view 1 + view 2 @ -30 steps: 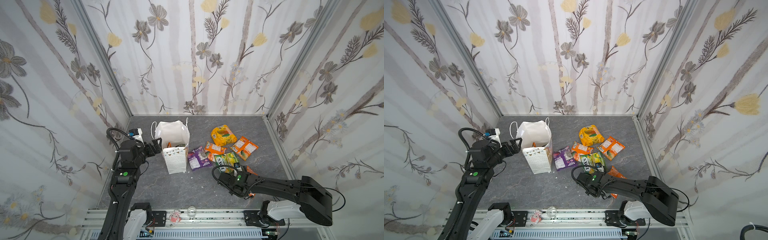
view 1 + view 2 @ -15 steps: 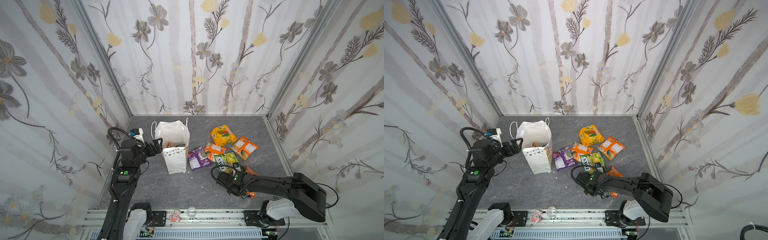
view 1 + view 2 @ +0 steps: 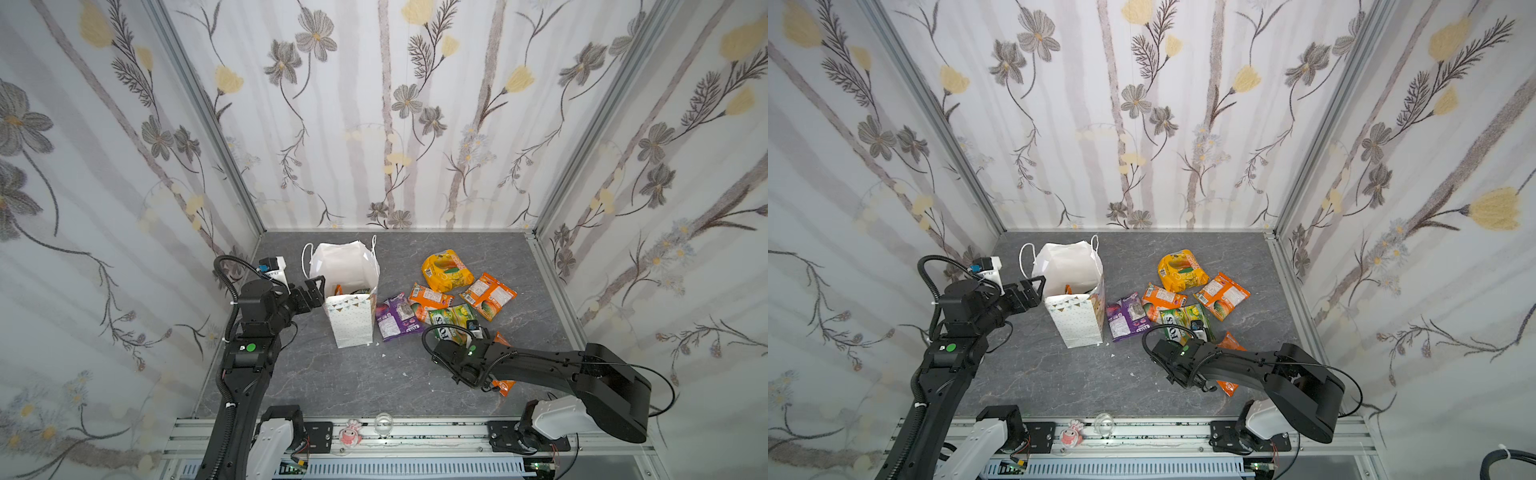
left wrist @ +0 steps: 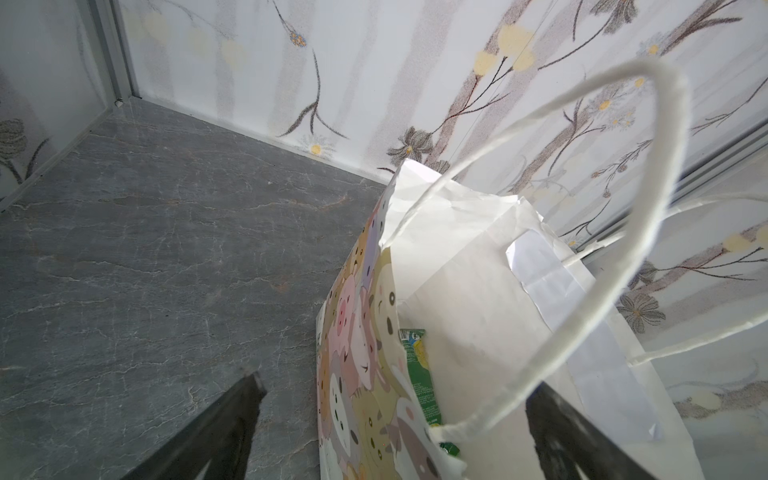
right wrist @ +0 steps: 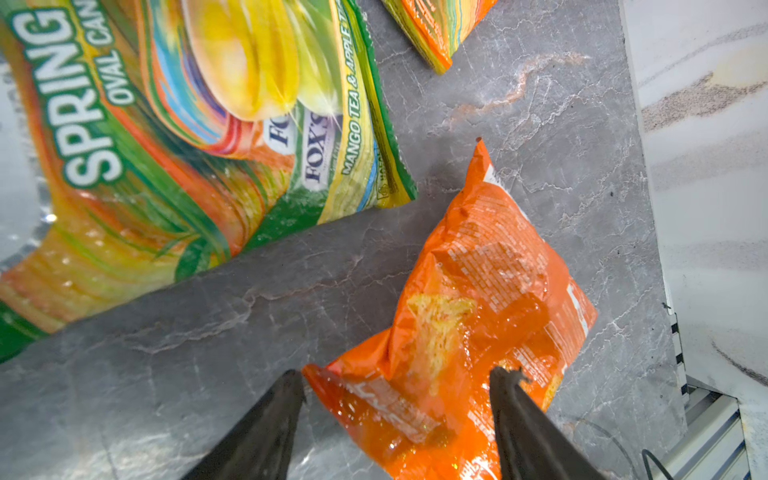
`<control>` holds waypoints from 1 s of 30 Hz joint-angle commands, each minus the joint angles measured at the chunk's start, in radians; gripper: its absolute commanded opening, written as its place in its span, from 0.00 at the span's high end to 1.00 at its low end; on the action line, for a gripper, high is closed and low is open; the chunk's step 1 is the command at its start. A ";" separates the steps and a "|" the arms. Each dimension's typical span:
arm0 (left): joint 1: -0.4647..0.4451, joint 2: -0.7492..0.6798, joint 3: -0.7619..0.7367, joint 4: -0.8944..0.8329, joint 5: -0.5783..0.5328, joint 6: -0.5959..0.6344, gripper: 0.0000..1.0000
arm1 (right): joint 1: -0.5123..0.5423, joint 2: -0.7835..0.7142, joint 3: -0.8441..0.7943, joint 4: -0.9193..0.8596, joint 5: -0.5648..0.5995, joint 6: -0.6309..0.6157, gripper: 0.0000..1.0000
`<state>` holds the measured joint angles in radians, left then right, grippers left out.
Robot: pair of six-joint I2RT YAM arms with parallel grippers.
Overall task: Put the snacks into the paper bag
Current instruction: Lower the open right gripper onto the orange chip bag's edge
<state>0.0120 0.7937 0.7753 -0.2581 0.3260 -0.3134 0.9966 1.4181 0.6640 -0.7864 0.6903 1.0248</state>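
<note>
The right claw [image 5: 397, 372] hangs low over an orange crinkly plastic packet [image 5: 478, 299] at the near right of the grey marble-patterned bench [image 3: 332, 374]. Its jaws are apart and straddle the packet's nearer end, not yet closed on it. The packet runs lengthwise away from the claw, roughly front to back in both top views, where the right arm hides its middle. The jaws stand across its width, which looks the right set for a pinch. A green FOX'S candy packet [image 5: 187, 145] lies just beside it, parted by a strip of bare bench, so a clean lift seems likely. The tall white paper gift bag [image 3: 351, 320] stands upright, mouth open, well to the left, a green wrapper [image 4: 419, 374] showing inside. The left claw [image 3: 318, 291], much the nearer to the bag, has its jaws apart astride the bag's side wall at the rim. Open bench in front of the purple plastic packet [image 3: 395, 318] offers a path across, while the right wall and front rail crowd the pickup.
</note>
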 commanded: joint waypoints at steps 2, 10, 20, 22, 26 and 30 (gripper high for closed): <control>0.001 -0.002 -0.001 0.028 0.005 0.005 0.00 | -0.001 0.016 -0.010 0.031 0.022 -0.006 0.29; 0.001 -0.002 -0.002 0.028 0.008 0.005 0.00 | -0.012 0.045 -0.023 0.041 0.028 0.029 0.33; 0.001 -0.004 -0.002 0.028 0.009 0.005 0.00 | -0.035 0.068 -0.036 0.086 0.016 -0.005 0.56; 0.002 -0.005 -0.002 0.028 0.009 0.005 0.00 | -0.037 0.070 -0.041 0.095 0.012 -0.006 0.62; 0.001 -0.007 -0.003 0.028 0.008 0.005 0.00 | -0.044 0.076 -0.050 0.103 0.008 -0.008 0.74; 0.001 -0.006 -0.003 0.029 0.009 0.004 0.00 | -0.052 0.077 -0.050 0.101 0.005 -0.002 0.85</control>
<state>0.0120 0.7898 0.7734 -0.2581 0.3264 -0.3134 0.9485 1.4918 0.6163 -0.6914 0.6872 1.0115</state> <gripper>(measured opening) 0.998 0.164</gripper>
